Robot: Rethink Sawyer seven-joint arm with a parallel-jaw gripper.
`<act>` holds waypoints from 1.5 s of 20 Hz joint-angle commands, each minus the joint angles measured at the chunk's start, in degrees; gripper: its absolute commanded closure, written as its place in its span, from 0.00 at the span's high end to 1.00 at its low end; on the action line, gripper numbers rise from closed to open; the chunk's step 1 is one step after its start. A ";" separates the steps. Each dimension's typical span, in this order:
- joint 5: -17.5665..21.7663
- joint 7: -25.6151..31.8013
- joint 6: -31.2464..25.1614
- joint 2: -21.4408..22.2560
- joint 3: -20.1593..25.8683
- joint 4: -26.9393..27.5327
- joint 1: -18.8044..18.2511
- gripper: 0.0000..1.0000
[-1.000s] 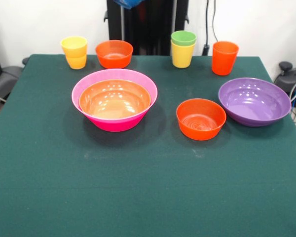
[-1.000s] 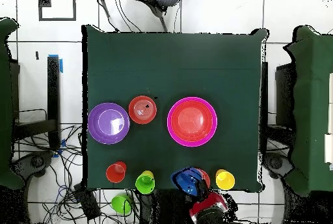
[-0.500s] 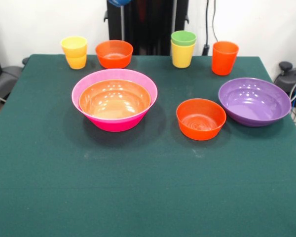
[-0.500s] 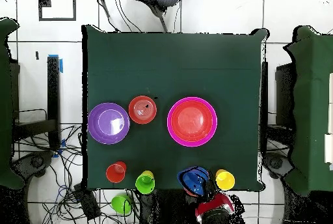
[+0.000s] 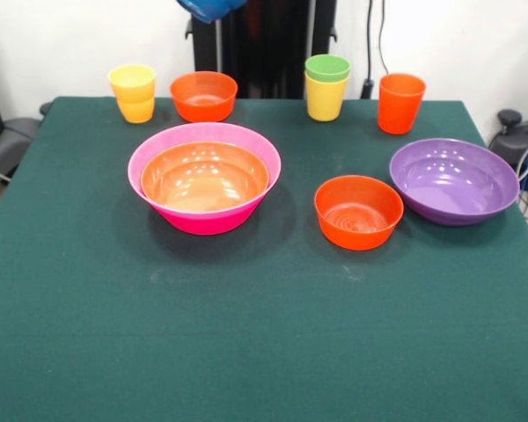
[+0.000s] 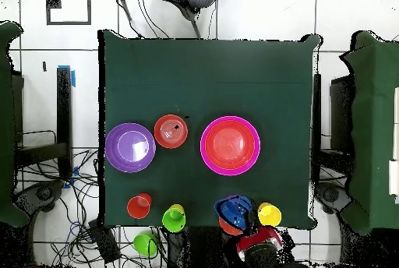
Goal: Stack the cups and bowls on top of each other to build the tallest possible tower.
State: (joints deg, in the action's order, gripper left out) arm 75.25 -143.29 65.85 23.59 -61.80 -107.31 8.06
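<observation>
A small blue bowl [image 5: 211, 9] hangs in the air at the top edge of the front view, above the small orange bowl [image 5: 203, 95] at the table's back. In the overhead view my gripper [image 6: 238, 216] is shut on the blue bowl [image 6: 232, 207], with the red arm [image 6: 257, 243] behind it. The wide orange bowl [image 5: 204, 176] sits nested in the big pink bowl [image 5: 202, 221]. A second small orange bowl [image 5: 358, 211] and the purple bowl [image 5: 454, 180] stand apart. A yellow cup [image 5: 134, 92], a green cup [image 5: 326, 68] nested in a yellow one [image 5: 325, 101] and an orange cup [image 5: 400, 103] line the back.
A dark green cloth [image 5: 264, 334] covers the table. Cables [image 6: 86, 226] lie on the floor beside it, an office chair [image 6: 179, 0] stands at one end, and other green tables [image 6: 374, 125] flank it.
The blue bowl has shifted a little sideways over the back row and come lower into the front view. Everything on the table has stayed put.
</observation>
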 commanded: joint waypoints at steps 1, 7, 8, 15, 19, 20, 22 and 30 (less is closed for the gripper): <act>-2.66 -5.90 -8.76 -1.83 11.07 6.11 -0.78 0.00; -2.30 -10.30 -11.13 -2.95 11.41 8.81 -0.16 0.00; -2.20 -10.77 -11.50 -3.14 11.55 9.20 -0.21 0.00; -1.82 -13.74 -14.06 -3.01 12.93 11.91 -0.87 0.00; -1.87 -14.54 -14.53 -3.09 14.37 13.27 -2.16 0.00; -1.98 -14.79 -15.01 -3.26 14.65 13.68 -2.23 0.00; -1.75 -16.60 -15.88 -3.56 15.02 14.46 -2.06 0.00; -1.81 -21.04 -18.93 -4.98 17.78 16.91 -2.45 0.00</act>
State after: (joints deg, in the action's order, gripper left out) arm 75.26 -147.95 54.93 23.01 -55.77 -95.85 6.90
